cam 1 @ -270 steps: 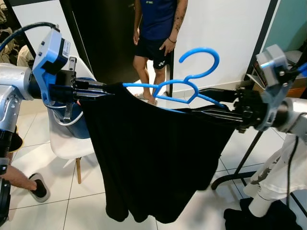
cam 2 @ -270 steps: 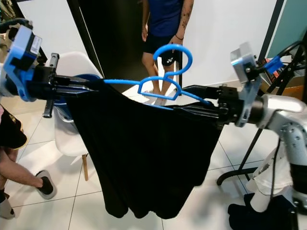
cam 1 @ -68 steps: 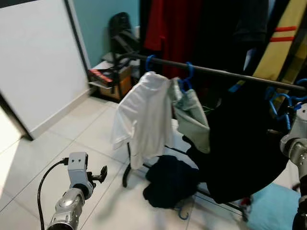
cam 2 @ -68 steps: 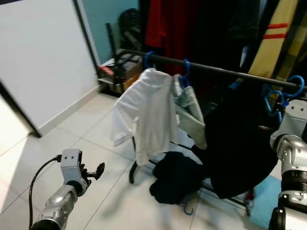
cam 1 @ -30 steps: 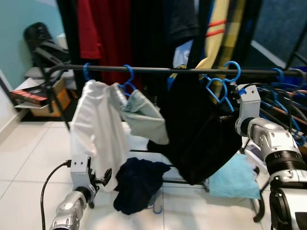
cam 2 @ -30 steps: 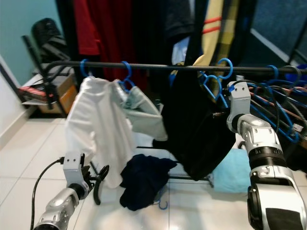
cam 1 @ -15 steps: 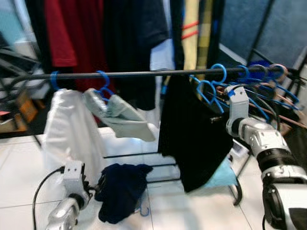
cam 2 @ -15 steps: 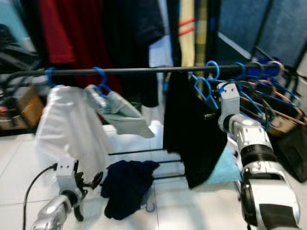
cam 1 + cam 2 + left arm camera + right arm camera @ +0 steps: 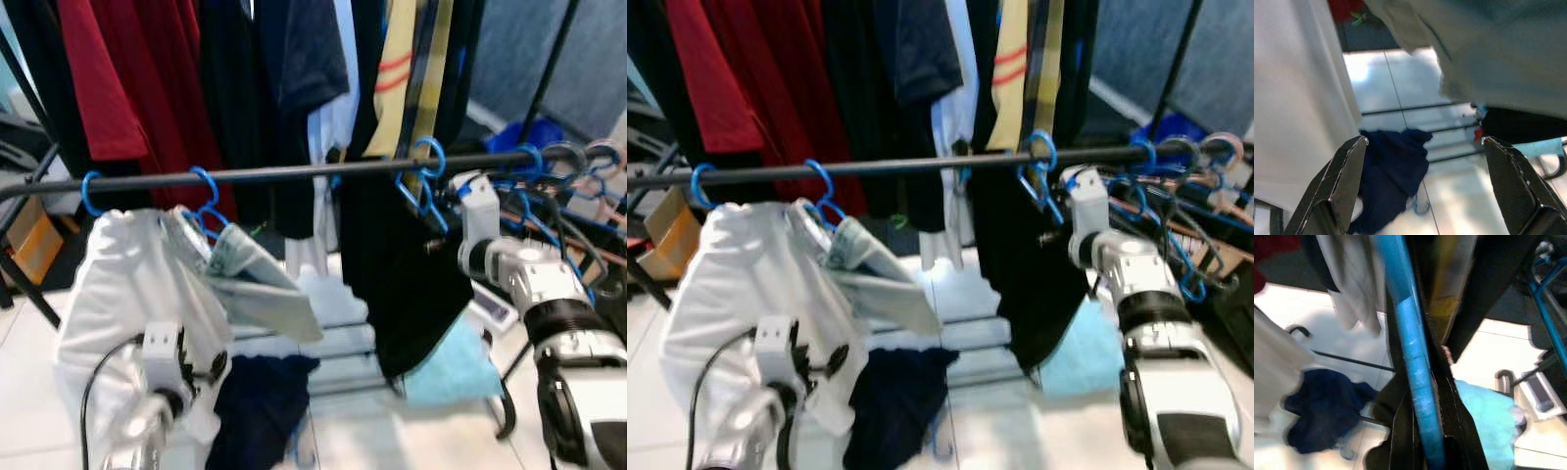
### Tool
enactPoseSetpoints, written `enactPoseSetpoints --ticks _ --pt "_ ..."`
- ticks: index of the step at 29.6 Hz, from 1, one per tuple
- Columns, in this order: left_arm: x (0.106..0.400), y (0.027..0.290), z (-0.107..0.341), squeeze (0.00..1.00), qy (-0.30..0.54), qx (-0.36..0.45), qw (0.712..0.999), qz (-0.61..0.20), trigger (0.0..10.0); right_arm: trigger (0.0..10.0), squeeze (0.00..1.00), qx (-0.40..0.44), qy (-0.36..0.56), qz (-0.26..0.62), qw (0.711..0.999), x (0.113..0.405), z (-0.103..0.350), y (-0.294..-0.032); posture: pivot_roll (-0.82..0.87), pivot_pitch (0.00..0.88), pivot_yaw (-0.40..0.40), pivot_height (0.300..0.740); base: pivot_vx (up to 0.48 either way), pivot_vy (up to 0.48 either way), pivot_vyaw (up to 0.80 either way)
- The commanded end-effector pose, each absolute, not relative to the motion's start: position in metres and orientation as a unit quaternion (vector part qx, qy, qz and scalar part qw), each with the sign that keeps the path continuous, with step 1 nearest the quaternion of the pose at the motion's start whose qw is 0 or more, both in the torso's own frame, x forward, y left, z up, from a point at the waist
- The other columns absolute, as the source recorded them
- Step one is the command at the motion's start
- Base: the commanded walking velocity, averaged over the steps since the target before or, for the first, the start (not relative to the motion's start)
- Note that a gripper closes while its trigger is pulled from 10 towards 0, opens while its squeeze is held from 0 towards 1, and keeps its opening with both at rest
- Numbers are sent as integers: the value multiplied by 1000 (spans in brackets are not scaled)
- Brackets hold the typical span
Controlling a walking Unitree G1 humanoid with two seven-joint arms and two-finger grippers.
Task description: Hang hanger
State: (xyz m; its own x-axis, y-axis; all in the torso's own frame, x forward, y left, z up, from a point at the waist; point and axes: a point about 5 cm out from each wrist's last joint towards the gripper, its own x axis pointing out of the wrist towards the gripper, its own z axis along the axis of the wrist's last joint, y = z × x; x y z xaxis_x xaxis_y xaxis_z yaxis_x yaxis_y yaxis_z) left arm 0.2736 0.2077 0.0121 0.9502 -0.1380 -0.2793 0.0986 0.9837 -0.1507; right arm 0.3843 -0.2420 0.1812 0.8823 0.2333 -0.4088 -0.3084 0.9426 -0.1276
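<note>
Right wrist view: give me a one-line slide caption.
Right claw shut on the blue hanger carrying a black garment, dark clothes heaped on the floor below.

1. The blue hanger [image 9: 1411, 377] looks like smooth, slightly glossy plastic.
2. The black garment [image 9: 407, 284] on it is matt, soft cloth.
3. The rail [image 9: 274, 172] reads as dark matt metal.
4. The floor tiles [image 9: 1415, 103] shine, glossy and pale.
5. The right arm [image 9: 563, 323] is brushed silver metal with white plastic casing.
</note>
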Motion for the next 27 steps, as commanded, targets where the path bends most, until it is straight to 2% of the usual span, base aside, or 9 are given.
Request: enactPoseSetpoints --ticks 1,9,19,20,22,23,27 --pt "260 212 -2 0 183 -65 979 -61 10000 10000 0 -103 193 167 961 386 185 -230 -106 0 1 740 0 0 0" --pt "251 209 -11 0 206 -57 973 -89 10000 10000 0 -103 241 208 942 380 168 -219 -105 0 1 740 0 0 0" --pt "249 208 -14 0 216 -52 970 -97 10000 10000 0 -90 300 187 931 374 146 -220 -100 0 2 740 0 0 0" --pt "249 208 -14 0 218 -51 970 -95 10000 10000 337 -93 304 185 930 372 143 -221 -101 0 3 740 0 0 0" --pt "249 208 -14 0 219 -50 970 -95 10000 10000 337 -95 305 185 929 371 142 -222 -101 0 3 740 0 0 0" --pt "249 208 -15 0 220 -50 970 -94 10000 10000 1000 -97 306 184 929 370 140 -223 -103 0 3 740 0 0 0" --pt "249 208 -15 0 220 -51 970 -93 10000 10000 1000 -95 304 180 931 368 139 -225 -106 0 3 740 0 0 0"
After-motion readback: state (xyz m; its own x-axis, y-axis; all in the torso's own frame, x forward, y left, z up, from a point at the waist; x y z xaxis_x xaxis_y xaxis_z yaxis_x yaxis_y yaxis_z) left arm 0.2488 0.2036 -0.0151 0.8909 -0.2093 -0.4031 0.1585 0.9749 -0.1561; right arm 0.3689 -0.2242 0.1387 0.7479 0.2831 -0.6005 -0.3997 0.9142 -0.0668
